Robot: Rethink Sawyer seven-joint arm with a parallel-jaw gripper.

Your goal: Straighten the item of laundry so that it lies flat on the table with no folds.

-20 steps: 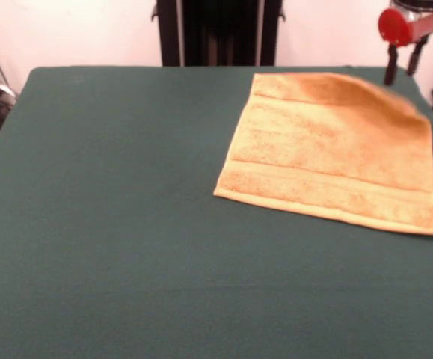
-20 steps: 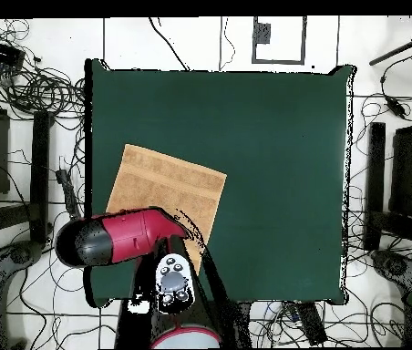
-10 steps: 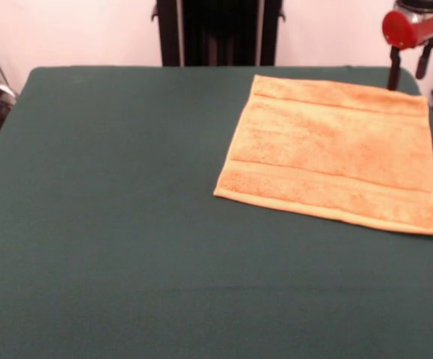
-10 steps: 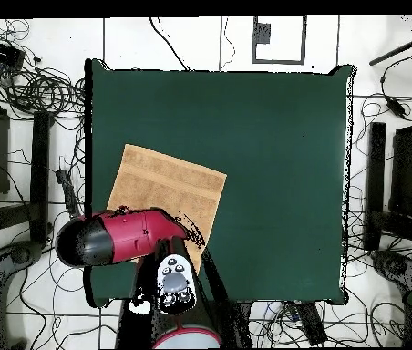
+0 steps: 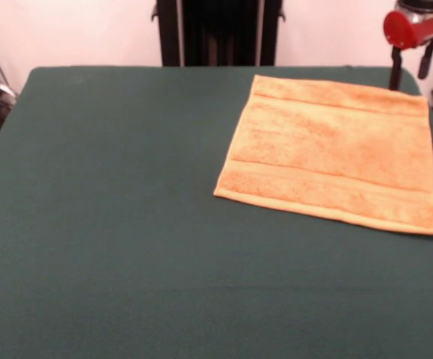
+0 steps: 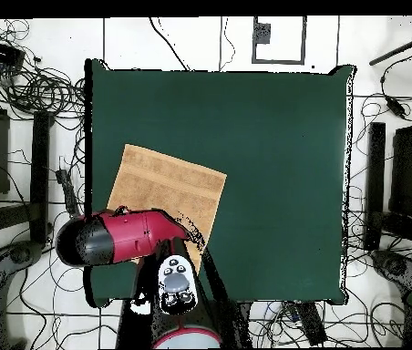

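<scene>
The golden-orange item of laundry (image 5: 332, 153) lies spread flat on the right half of the dark green table (image 5: 111, 194), slightly skewed, with a woven band near its front edge. No fold shows on it. My gripper (image 5: 409, 69) hangs just beyond the towel's far right corner, above the table's edge. Its two black fingers (image 5: 394, 73) stand apart, open, with nothing between them. In the overhead view the item of laundry (image 6: 167, 185) sits near the table's (image 6: 273, 164) left side, and my red arm (image 6: 118, 237) covers its lower edge and hides the gripper.
Cables and stands surround the table on the floor (image 6: 27, 91). A black pedestal column (image 5: 217, 31) rises behind the table's far edge. The towel's right edge lies close to the table's side.
A second ago the towel's far right corner was raised and blurred near the gripper; now it lies flat. The gripper has moved slightly at the same height and opened wider, empty.
</scene>
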